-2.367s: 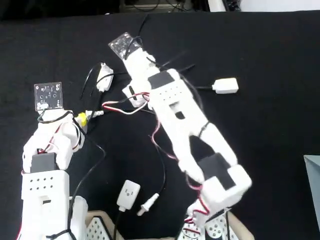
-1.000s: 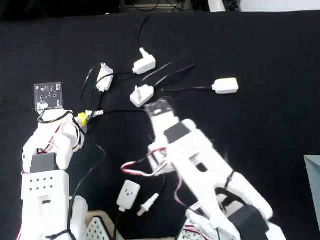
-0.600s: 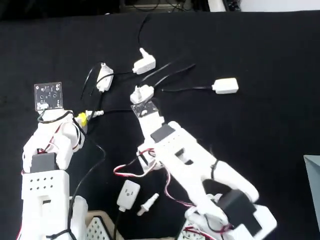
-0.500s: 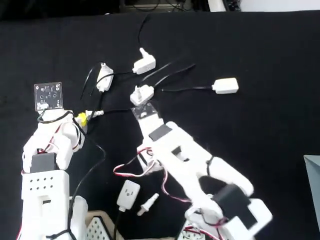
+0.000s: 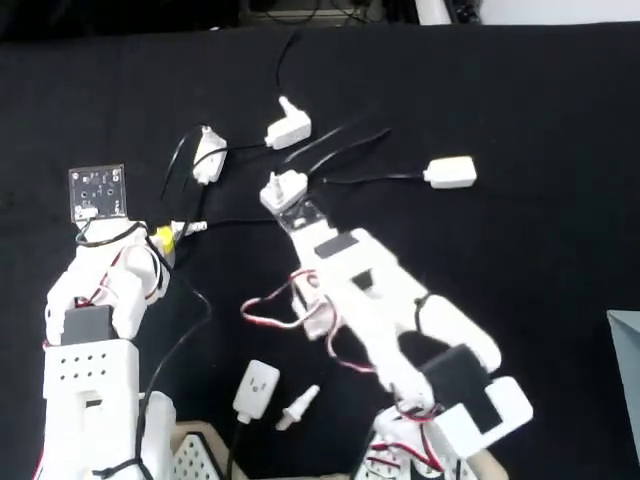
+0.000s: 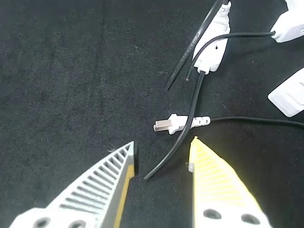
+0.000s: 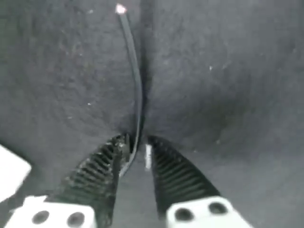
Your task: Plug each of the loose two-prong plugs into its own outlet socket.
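Tabletop [image 5: 540, 130] black; two-prong plug [image 6: 173, 125] on it; pale surface [image 5: 560, 10] beyond.

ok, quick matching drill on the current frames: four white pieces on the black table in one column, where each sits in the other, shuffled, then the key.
Things
1. small white two-prong plug crossed by a loose black cable
2. white rectangular block on a black cable
3. white outlet socket with its slots facing up
4. white blocky adapter

Places
A. closest to the robot, at the near edge of the black table
B. just beyond the right claw
C. just ahead of the open left claw
D. by itself, off to the right of the other pieces

Pairs: 1-C, 2-D, 3-A, 4-B.
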